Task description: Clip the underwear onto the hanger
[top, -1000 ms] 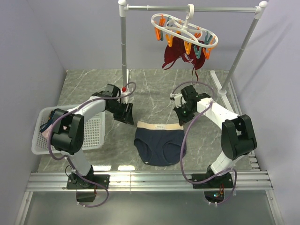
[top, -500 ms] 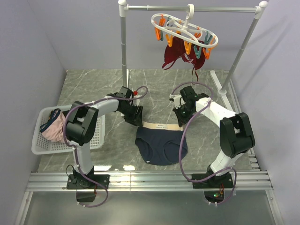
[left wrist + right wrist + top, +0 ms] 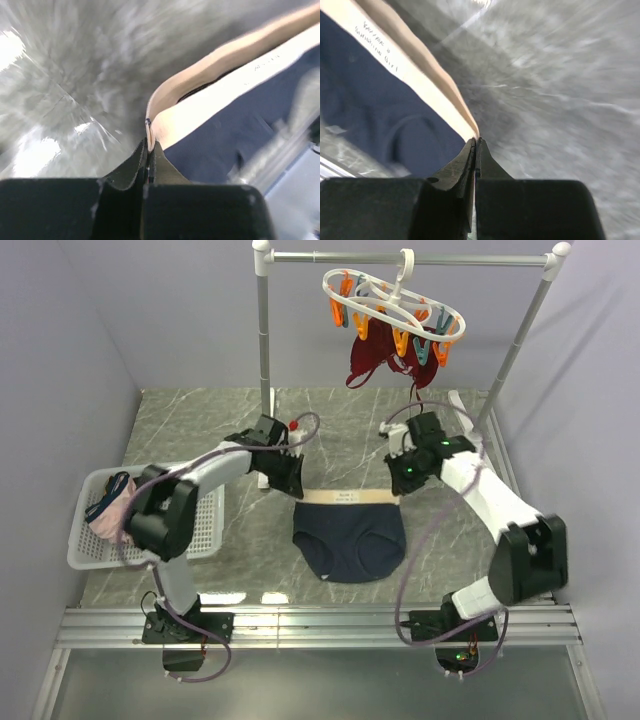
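The navy underwear [image 3: 350,538] with a beige waistband hangs stretched between my two grippers, just above the marble floor. My left gripper [image 3: 296,489] is shut on the waistband's left corner; in the left wrist view the beige band [image 3: 210,95] runs out of the left gripper's [image 3: 149,148] pinched tips. My right gripper [image 3: 400,490] is shut on the right corner, and the right wrist view shows that corner of the underwear [image 3: 375,105] clamped in the right gripper [image 3: 476,142]. The white hanger [image 3: 392,306] with orange and teal clips hangs from the rail, above and behind.
A maroon garment [image 3: 385,362] is clipped under the hanger. The grey rail stand [image 3: 264,335] has posts at left and right. A white basket [image 3: 200,525] with a pink garment [image 3: 112,512] sits at the left.
My left gripper moved in and shut on the waistband's left corner. Both arms have stretched the underwear; the right arm swung up and to the right.
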